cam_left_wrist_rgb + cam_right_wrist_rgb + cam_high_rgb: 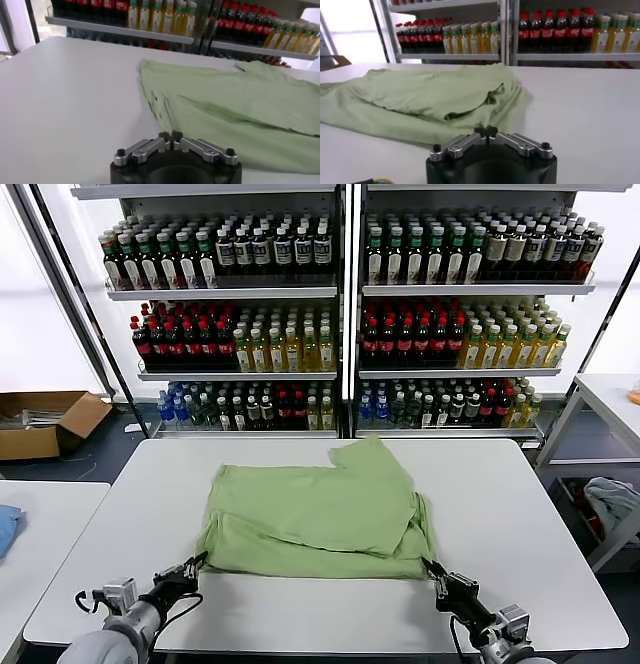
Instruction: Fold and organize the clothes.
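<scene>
A light green shirt (320,509) lies on the white table (520,524), partly folded, with one part turned up toward the far side. My left gripper (198,562) sits at the shirt's near left corner, low over the table, its fingers shut on the corner of the hem (165,127). My right gripper (430,567) sits at the near right corner, its fingers shut on the fabric's edge (470,127). The shirt (240,100) fills the right side of the left wrist view and spreads across the right wrist view (420,95). No collared or checkered shirt is in view.
Shelves of bottles (340,314) stand behind the table. A cardboard box (45,422) lies on the floor at far left. A side table at left carries a blue cloth (5,529). Another table (605,399) stands at right with a cloth (612,502) beneath it.
</scene>
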Robot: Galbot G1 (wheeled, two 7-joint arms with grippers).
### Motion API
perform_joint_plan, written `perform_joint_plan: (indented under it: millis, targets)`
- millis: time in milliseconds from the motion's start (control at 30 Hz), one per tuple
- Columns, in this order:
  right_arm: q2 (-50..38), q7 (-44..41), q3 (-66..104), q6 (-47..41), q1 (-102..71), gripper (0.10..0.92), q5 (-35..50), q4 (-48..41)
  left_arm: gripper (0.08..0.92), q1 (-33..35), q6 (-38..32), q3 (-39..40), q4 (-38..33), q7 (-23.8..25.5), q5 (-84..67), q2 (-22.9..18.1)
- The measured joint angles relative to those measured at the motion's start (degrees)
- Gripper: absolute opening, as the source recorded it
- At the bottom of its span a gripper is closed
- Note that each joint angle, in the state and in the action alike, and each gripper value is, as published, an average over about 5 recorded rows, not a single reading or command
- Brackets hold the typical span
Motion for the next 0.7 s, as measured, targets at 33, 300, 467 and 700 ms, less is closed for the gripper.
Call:
perform_joint_plan:
  millis: [33, 300, 467, 700]
  targets:
    - [-0.05, -0.07, 0.39, 0.07, -1.02, 0.106, 0.01, 0.74, 0.091, 1.03, 0.0, -0.48, -0.86, 0.04, 0.12, -0.16]
    - [0.24, 0.2, 2.79, 0.21, -9.31, 0.106, -0.71, 5.82, 0.091, 10.54, 0.09, -4.26, -7.7, 0.9, 1.64, -1.62]
    - [0.93, 1.08, 3.39, 0.2, -13.8, 0.137, -1.75, 8.26, 0.091, 16.01, 0.1, -6.11, -11.22, 1.48, 2.69, -2.65]
    - [2.24, 2.48, 4.51, 1.21, -17.32, 0.327, -2.49, 10.45, 0.204, 19.92, 0.09, -8.58, -15.47, 1.97, 3.39, -3.21]
